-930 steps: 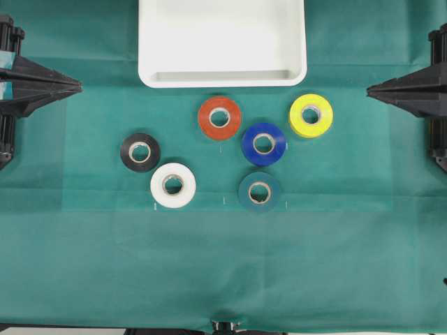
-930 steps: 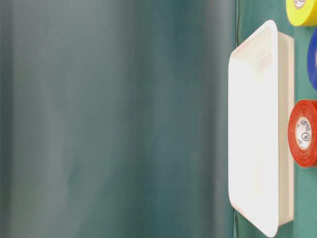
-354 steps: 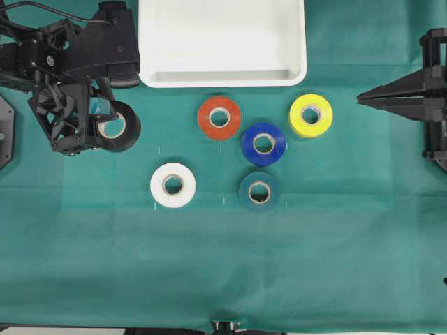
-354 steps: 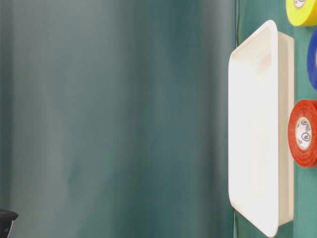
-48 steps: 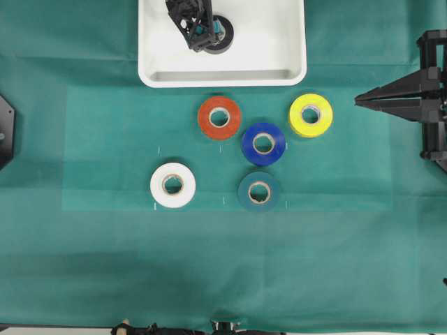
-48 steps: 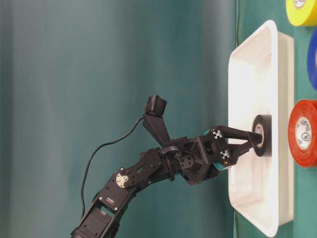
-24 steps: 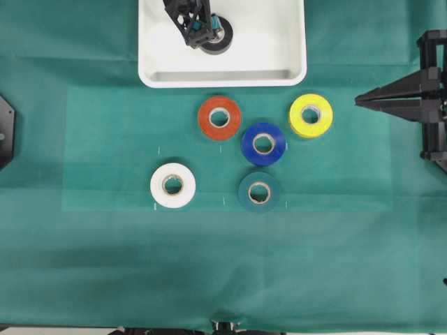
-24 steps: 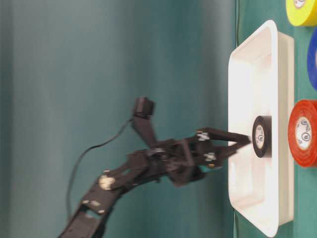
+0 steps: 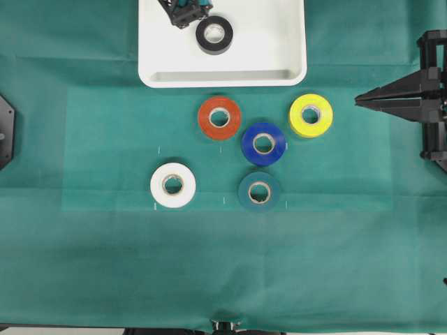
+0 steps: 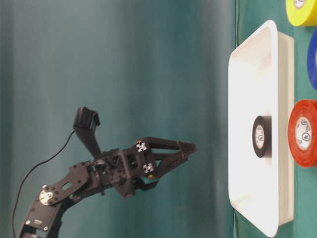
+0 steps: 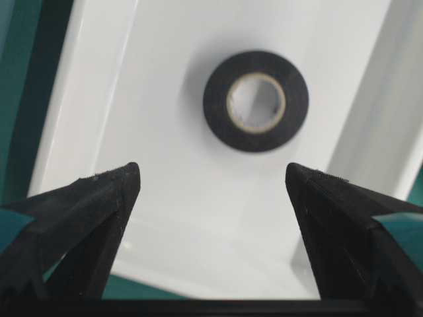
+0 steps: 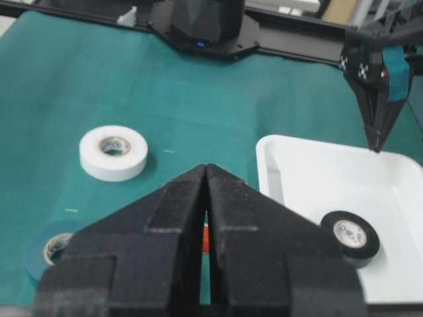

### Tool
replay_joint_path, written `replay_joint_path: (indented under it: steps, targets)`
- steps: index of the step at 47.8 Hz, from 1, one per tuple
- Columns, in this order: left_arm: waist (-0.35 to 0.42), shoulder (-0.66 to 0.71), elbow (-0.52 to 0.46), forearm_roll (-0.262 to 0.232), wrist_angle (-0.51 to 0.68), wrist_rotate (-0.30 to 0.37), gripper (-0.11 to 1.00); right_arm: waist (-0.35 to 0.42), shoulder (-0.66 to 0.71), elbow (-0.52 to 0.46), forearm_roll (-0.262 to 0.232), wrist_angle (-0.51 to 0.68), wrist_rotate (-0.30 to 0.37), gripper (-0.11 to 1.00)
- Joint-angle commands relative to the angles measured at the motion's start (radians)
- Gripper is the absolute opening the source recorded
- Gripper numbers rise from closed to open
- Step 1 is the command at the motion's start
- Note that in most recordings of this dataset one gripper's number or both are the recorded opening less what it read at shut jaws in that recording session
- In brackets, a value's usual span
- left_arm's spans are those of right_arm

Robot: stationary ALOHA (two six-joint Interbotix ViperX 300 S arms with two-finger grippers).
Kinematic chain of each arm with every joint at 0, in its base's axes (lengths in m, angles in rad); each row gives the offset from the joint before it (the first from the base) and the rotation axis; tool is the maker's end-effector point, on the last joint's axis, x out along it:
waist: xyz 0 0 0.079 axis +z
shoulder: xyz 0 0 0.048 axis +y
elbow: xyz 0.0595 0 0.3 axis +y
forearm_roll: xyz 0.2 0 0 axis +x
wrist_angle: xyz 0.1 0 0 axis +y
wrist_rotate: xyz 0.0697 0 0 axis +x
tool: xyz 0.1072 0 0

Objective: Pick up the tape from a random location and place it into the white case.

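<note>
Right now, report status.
Left pincer open, above white case. Right pincer shut, parked. Tape flat in case. Nothing obstructing.

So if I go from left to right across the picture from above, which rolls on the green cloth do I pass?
white roll → orange-red roll → dark teal roll → blue roll → yellow roll. The teal and blue ones sit almost level with each other, teal just a touch further left.
</note>
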Motion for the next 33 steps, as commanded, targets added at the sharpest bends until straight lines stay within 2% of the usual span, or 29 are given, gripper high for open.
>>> replay_joint_path:
  steps: [1,33]
  targets:
    - [0.0,-0.049,-0.014,0.0,0.023,-0.002,0.98,0.0,0.006,-0.031,-0.002,-0.006,0.0,0.0]
    - [-0.015,-0.118,-0.048,0.002,0.064,-0.003,0.98,0.0,0.008,-0.031,-0.002,-0.006,-0.002,0.0]
